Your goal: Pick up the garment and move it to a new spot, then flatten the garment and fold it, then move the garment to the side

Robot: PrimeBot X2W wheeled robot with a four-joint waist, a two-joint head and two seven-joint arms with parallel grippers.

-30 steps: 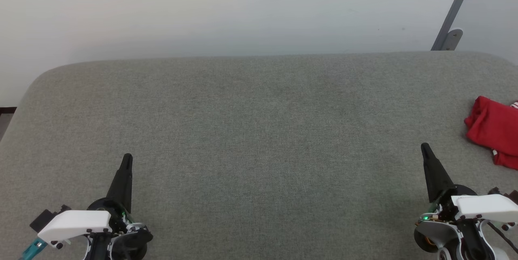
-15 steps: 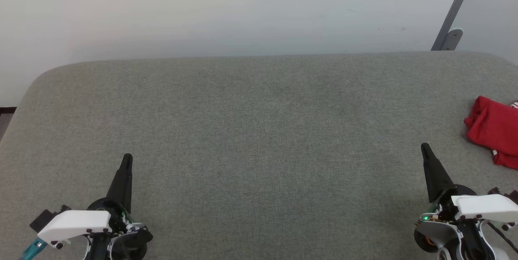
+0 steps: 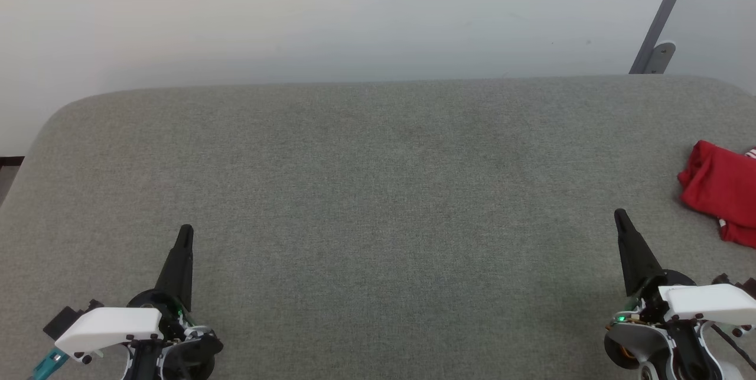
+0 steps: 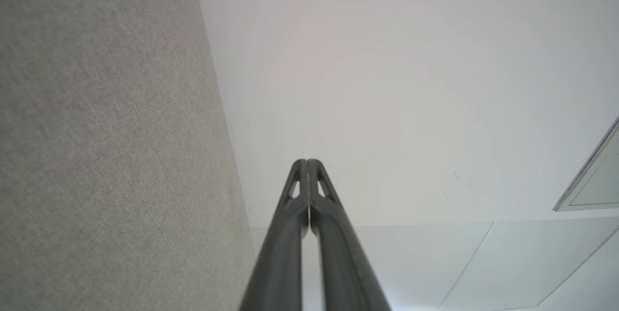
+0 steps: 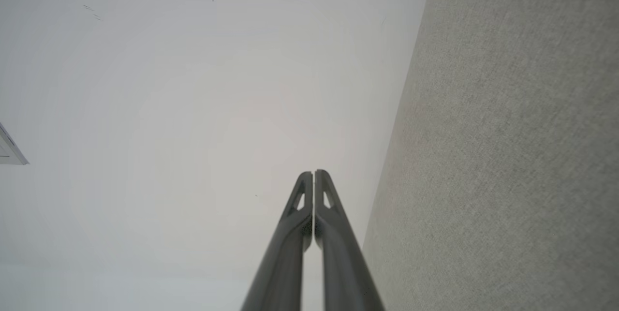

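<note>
Head view: the red garment [image 3: 720, 198] lies bunched at the grey bench's [image 3: 378, 191] right edge. Left claw [image 3: 185, 231] and right claw [image 3: 619, 214] rest pressed together, empty. Nothing has moved since earlier.

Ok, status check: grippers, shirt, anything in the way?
Left gripper, right gripper shut, empty. Shirt bunched on table, right of right gripper, untouched. Nothing in the way.

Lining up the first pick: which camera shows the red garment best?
The head view: the garment lies bunched on the grey surface, cut off by the picture's right edge. Both wrist views face grey surface and pale wall instead.
</note>
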